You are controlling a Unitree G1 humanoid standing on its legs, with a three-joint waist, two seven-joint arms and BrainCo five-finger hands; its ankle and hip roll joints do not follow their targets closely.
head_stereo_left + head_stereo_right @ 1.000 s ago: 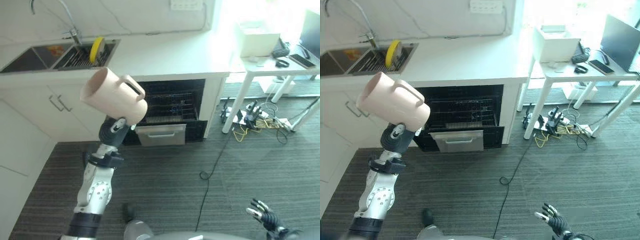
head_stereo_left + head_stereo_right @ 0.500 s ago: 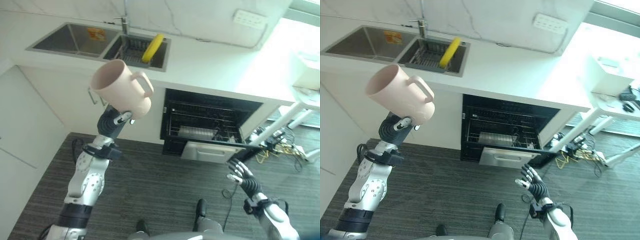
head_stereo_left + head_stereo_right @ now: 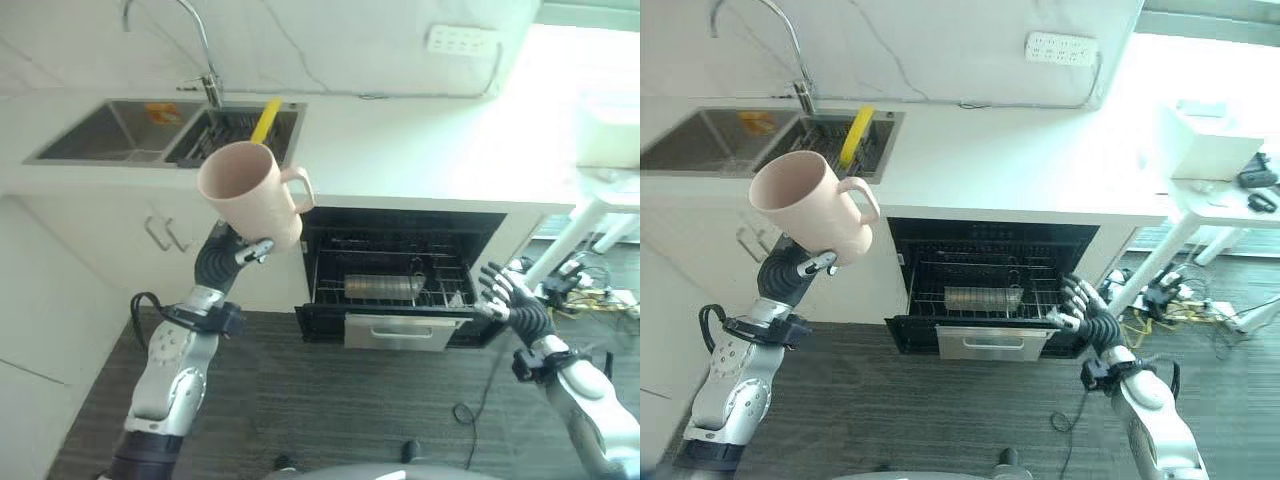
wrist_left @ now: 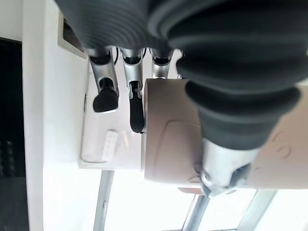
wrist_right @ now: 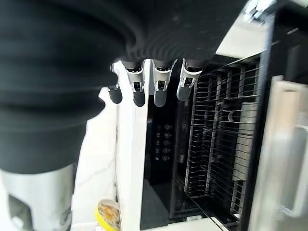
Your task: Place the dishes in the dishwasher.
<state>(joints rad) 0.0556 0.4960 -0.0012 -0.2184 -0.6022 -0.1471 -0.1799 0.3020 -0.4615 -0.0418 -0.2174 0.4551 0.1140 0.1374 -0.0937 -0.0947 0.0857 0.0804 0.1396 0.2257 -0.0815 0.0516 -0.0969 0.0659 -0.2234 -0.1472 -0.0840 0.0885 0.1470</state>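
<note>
Holding a pink mug (image 3: 252, 197) aloft, left hand (image 3: 232, 256) curled round its base.
Right hand (image 3: 1087, 313), fingers spread and empty, hovers beside the open dishwasher (image 3: 985, 289); no legible writing on the mug.

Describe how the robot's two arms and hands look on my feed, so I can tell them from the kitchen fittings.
Both arms are silver-grey metal with rounded joint housings. Each wrist and hand back sits under a dark ribbed cover. The left hand shows silver fingers with dark tips and a silver thumb. The right hand has the same silver, dark-tipped fingers, with a black band at its wrist.
</note>
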